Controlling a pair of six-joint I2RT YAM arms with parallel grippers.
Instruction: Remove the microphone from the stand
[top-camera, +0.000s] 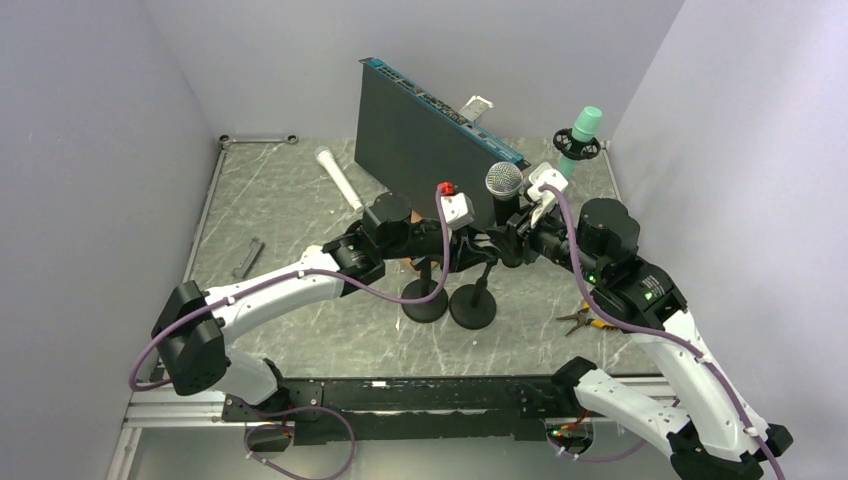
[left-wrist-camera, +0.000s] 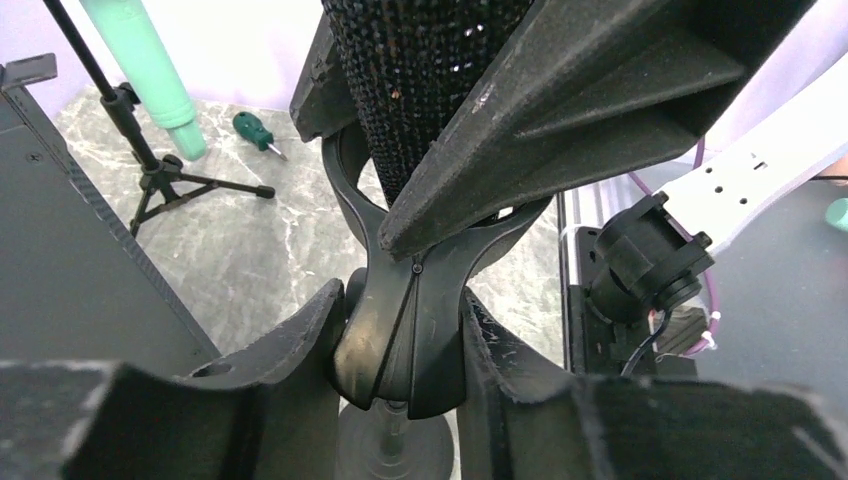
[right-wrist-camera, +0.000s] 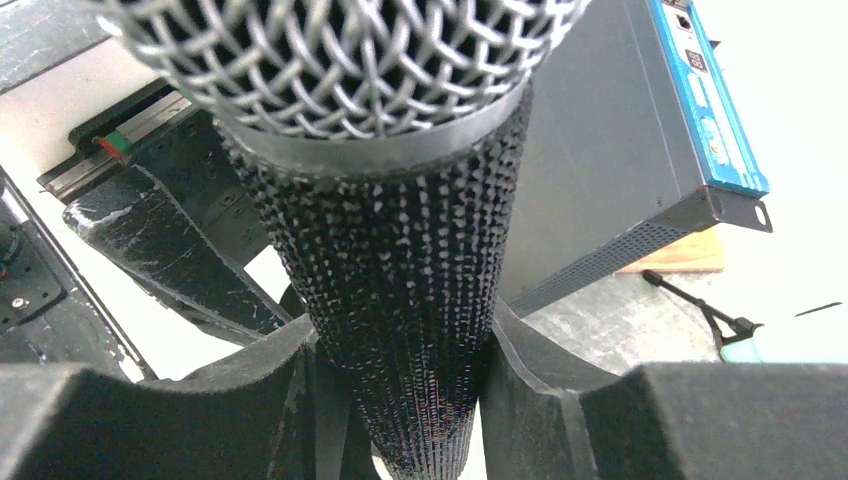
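While the microphone (top-camera: 504, 181) sits upright in its holder, right pincer (right-wrist-camera: 405, 390): clamped on the black textured body well below the mesh head, one finger on each side.
Left pincer (left-wrist-camera: 400, 375): closed around the lower neck of the clip (left-wrist-camera: 420, 280), apparently bracing it.
Microphone seat: the tapered body runs down into the fork of the clip, and small gaps show between them.
Stand (top-camera: 472, 308): upright between the two arms, its round base flat on the tabletop (top-camera: 280, 210).
Done: both grips look set, one on the thing to lift and one on the thing to hold down.
Left: the pull itself. By my reading the microphone is not yet out of the clip, so the task is short of halfway.
Next need: probably a straight draw along the microphone's axis while the clip is held steady.
Around: a dark rack unit (top-camera: 420, 130) stands behind the stand and pliers (top-camera: 580, 318) lie near the right arm, both apart from the grip.
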